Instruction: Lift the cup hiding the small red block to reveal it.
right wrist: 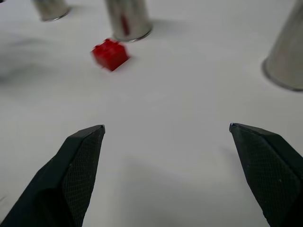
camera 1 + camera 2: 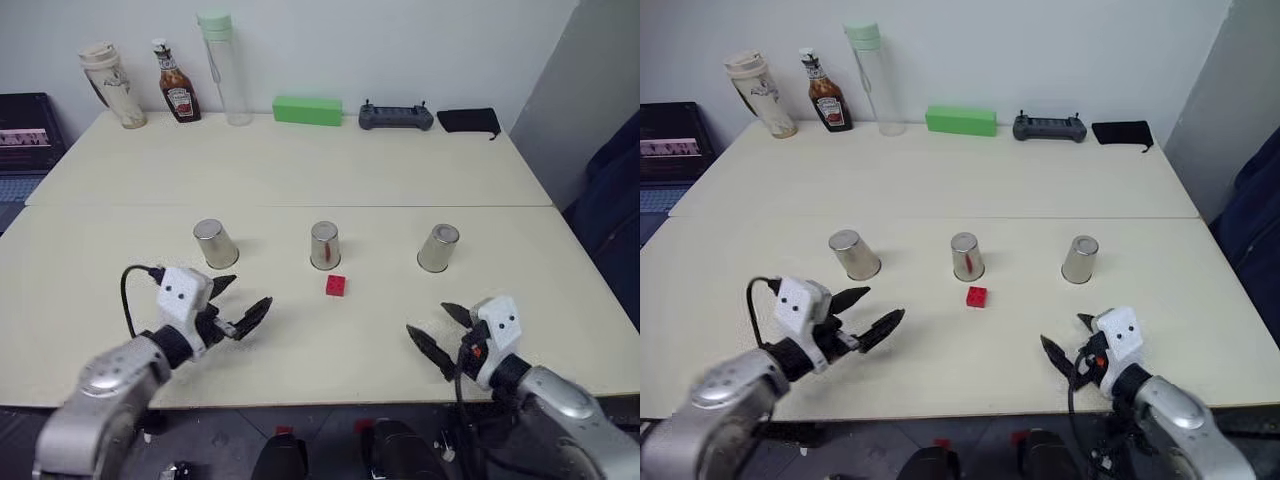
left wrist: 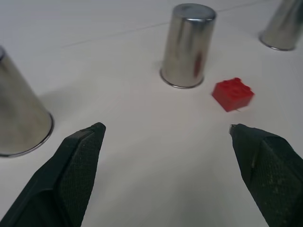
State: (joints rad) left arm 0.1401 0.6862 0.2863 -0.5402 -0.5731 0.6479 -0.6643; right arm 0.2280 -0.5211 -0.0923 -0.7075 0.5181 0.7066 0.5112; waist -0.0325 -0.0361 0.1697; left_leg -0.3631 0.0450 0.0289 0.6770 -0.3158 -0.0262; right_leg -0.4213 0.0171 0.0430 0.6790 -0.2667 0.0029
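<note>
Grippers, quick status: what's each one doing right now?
Left gripper: open, holding nothing, above the table.
Right gripper: open, holding nothing, above the table.

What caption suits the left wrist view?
Open left tool faces the exposed small red block beside the middle upturned cup.

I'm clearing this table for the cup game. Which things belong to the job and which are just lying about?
Belongs:
left cup
middle cup
right cup
red block, lying uncovered in front of the middle cup

Lying about, along the far edge:
travel mug
ketchup bottle
clear bottle
green box
controller
black pouch
</note>
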